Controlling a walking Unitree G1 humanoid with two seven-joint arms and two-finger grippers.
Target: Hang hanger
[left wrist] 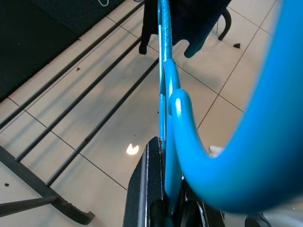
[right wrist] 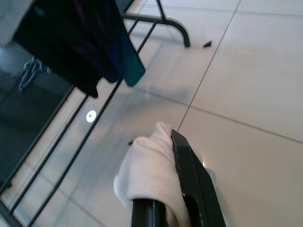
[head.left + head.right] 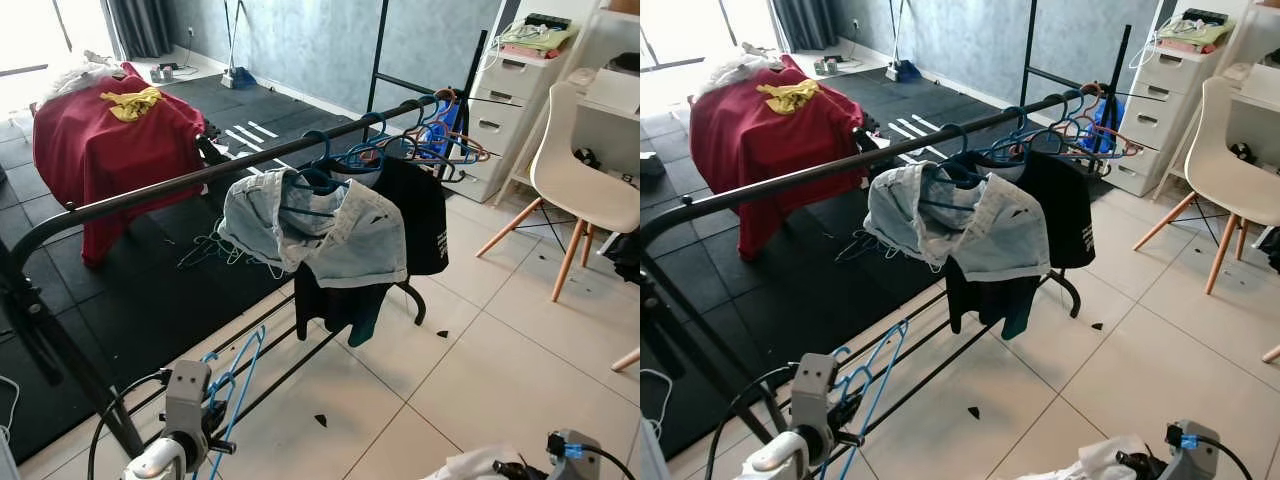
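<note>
Left gripper [image 1: 165, 208], low in front of the clothes rack [image 3: 200, 178], is clamped on a blue hanger [image 3: 235, 375], which rises from the fingers beside the rack's lower bars. Right gripper [image 2: 173, 189], low at the robot's right over the tiled floor [image 3: 500, 350], is closed on a white cloth [image 2: 147, 175] (bunched between its fingers). On the rail hang a denim garment [image 3: 320, 225], a black shirt [image 3: 420, 215] and empty hangers [image 3: 440, 130].

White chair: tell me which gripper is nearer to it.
Right. The right gripper, shut on a white cloth, is low on the white chair's side; the left gripper, holding a blue hanger, is across.
</note>
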